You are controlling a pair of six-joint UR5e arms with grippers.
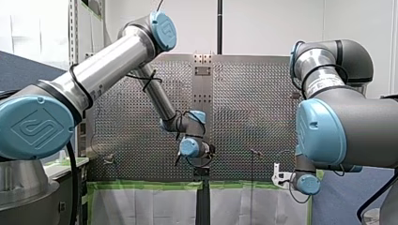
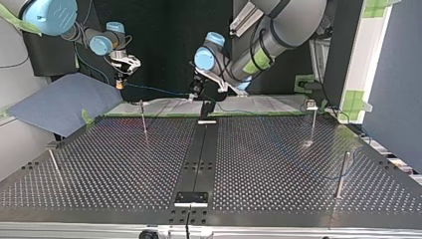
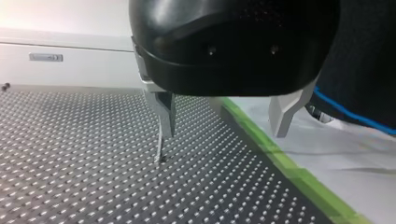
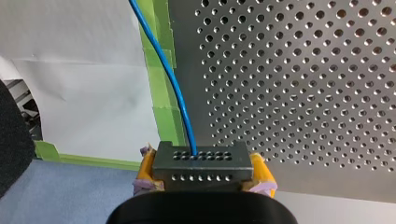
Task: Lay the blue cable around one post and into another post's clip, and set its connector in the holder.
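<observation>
one end of the blue cable (image 4: 173,79) ends in a dark connector (image 4: 201,165), and that block is clamped between the yellow pads (image 4: 147,169) of my right gripper (image 4: 204,176). the cable leaves the block straight ahead of those fingers and runs out over the green tape (image 4: 163,100) at the edge of the perforated table (image 4: 303,93). in the top view it hangs in the air from the right gripper across to beside my left gripper (image 3: 225,134).

left gripper: metal fingers (image 3: 166,109) spread apart, nothing between them. a thin post (image 3: 160,148) stands just under one fingertip, and the cable passes outside the other finger without touching it.

step, my read: early routing. connector is in hand, but the part of the cable i can see is not around a post or in a clip, and the connector is not in the holder. the far run over the table is too faint to trace.

next move, my guess: the left fingers need to get around the slack and close on it, so it can be steered around a post while the right keeps tension low. the cable is thin and floppy, so it's easy to miss.

writing: small label plate (image 3: 45,57) on the white rail ahead of the left fingers, too small to read. the blue joint caps (image 1: 33,126) carry an embossed logo, but i can't make out clean letters.
</observation>
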